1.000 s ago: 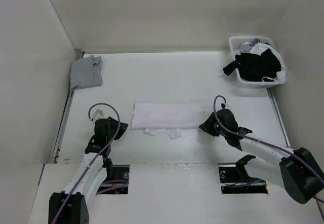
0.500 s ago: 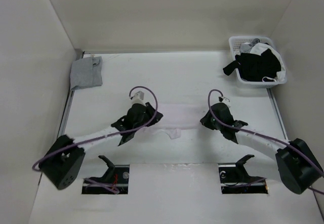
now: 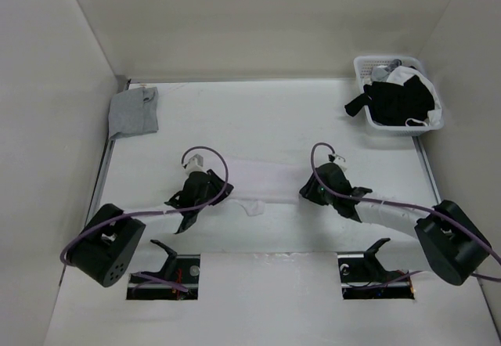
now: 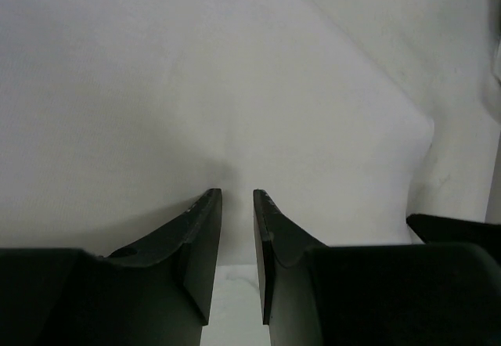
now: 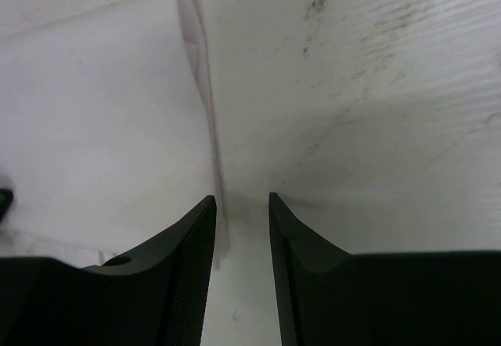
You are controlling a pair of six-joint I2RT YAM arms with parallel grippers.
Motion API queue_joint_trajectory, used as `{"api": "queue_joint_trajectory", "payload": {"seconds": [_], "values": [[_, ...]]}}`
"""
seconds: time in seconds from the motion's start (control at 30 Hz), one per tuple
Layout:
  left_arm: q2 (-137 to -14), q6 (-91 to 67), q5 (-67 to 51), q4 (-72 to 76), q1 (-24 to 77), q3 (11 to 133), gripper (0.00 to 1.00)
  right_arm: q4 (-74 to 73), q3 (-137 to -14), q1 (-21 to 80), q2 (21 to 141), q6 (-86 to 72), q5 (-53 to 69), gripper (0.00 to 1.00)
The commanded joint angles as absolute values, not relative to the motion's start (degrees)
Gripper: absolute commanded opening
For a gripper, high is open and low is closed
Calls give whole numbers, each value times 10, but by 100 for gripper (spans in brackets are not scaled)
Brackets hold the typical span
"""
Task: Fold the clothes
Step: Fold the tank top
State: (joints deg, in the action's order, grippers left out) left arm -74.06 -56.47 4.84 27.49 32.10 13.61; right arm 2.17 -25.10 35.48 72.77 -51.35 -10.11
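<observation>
The tank top [image 3: 262,175] lies between the left pincer [image 4: 237,197] and right pincer [image 5: 243,201].

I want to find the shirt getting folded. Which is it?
On the table, look between the left gripper and right gripper. The tank top lies flat there. It is plain white; the folded garment is grey, the basket bundle black and white.

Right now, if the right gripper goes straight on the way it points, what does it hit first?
Probably the white top: its edge lies just ahead of the right gripper, by one fingertip. Depth is unclear, so it might touch the table first.
</observation>
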Motion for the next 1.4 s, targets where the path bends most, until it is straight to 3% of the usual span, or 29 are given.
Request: {"api": "queue_joint_trajectory", "payload": {"seconds": [0.0,0.13,0.37,0.53,0.77,1.23,1.37], "values": [[-702,-520,33,261,270,115,23,35,-241,383,703,-550,-110,41],[-661,-514,15,241,274,143,24,54,-236,392,699,-570,-102,53],[-688,-537,37,253,397,205,24,150,-210,399,744,-609,-63,53],[-757,-551,64,293,473,208,24,236,-195,399,807,-642,-40,45],[-785,-570,67,314,455,164,24,278,-188,399,849,-672,-61,35],[-698,-590,56,294,464,149,25,320,-201,395,883,-680,-61,7],[-662,-584,54,262,455,158,25,332,-171,389,840,-681,-74,1]]}}
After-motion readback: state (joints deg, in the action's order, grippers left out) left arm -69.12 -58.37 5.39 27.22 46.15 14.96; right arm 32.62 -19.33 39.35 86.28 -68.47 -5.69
